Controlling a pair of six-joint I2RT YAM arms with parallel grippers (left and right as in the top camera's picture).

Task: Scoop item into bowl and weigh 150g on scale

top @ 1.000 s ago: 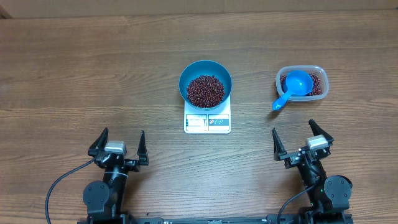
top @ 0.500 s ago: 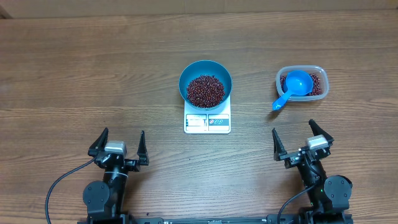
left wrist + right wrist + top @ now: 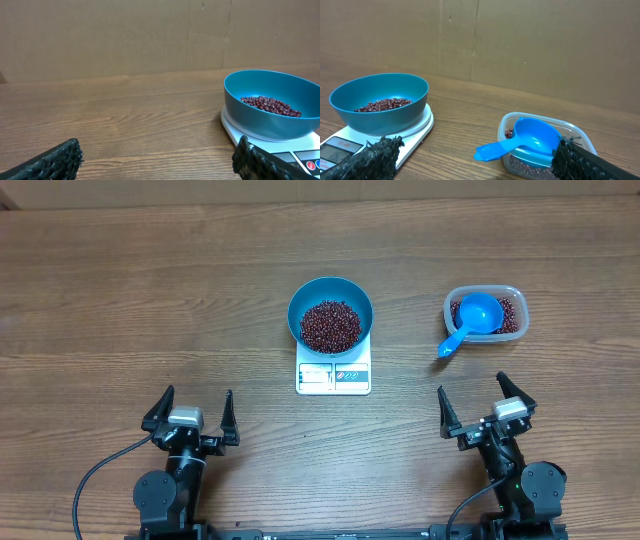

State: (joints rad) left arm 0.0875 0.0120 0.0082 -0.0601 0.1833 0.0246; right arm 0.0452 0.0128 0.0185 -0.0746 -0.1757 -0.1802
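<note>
At table centre, round deep blue bowl (image 3: 330,292) sits on small flat white square scale (image 3: 333,377), holding a heap of dark red-brown beans (image 3: 330,326). To its right, clear plastic tub (image 3: 512,298) with small blue handled scoop (image 3: 472,318) inside. Left gripper (image 3: 197,405) and right gripper (image 3: 471,392) at near edge, jaws spread wide, empty.

We show a brown wood-grain worktop (image 3: 150,290) that bears two things directly: a flat white square scale (image 3: 333,377) near its middle, its display edge facing the arms, and, well apart to the right, a clear plastic tub (image 3: 520,308) standing level.
</note>
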